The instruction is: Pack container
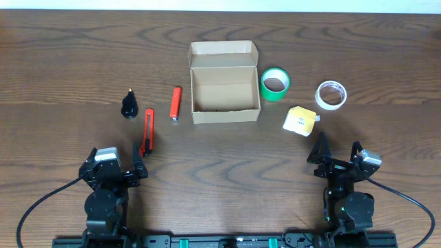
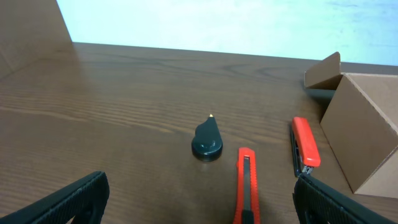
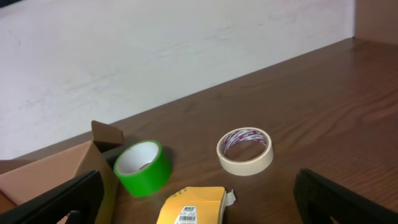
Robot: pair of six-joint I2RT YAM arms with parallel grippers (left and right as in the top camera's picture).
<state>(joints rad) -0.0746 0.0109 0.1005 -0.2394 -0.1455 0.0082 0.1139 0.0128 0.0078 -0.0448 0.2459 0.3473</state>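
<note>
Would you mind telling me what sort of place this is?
Probably a lab or office workbench staged for packing: a wood-grain table against a plain pale wall, with an open cardboard box, a green tape roll and a red utility knife laid out.

Overhead looks straight down on my whole table. Both wrist cameras sit low, facing the far edge: left catches the cardboard box from its left, right its other corner.

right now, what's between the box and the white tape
The green tape, just off the right side of the box; a bare gap separates it from the white tape. The overhead view shows this best.
</note>
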